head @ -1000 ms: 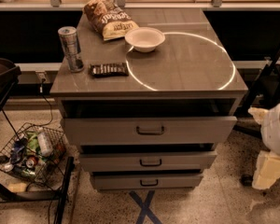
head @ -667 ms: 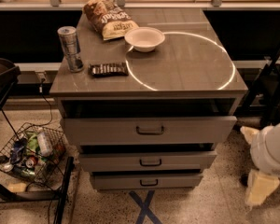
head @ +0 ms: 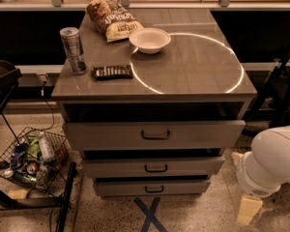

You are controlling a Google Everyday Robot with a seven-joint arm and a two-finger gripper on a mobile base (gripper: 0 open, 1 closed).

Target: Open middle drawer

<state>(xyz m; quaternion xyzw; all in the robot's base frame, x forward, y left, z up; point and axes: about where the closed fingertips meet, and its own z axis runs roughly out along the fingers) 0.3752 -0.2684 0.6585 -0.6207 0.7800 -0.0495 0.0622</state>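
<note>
The grey cabinet (head: 154, 83) has three drawers. The middle drawer (head: 111, 167) is the low wide second front with a small dark bar handle (head: 155, 168); it stands slightly proud of the lowest drawer (head: 116, 187). The taller top drawer (head: 106, 134) is pulled out a little, with a dark gap above it. My gripper (head: 249, 209) hangs low near the floor at the lower right, below the white arm (head: 273, 161), to the right of the cabinet and apart from every handle.
On the cabinet top stand a can (head: 73, 50), a chip bag (head: 113, 18), a white bowl (head: 150, 39) and a dark bar (head: 112, 71). A wire basket of bottles (head: 31, 161) sits on the floor at left. A blue tape cross (head: 150, 214) marks the floor in front.
My arm and gripper have moved down and to the left, closer to the cabinet's lower right side. The drawers and the things on top have not moved.
</note>
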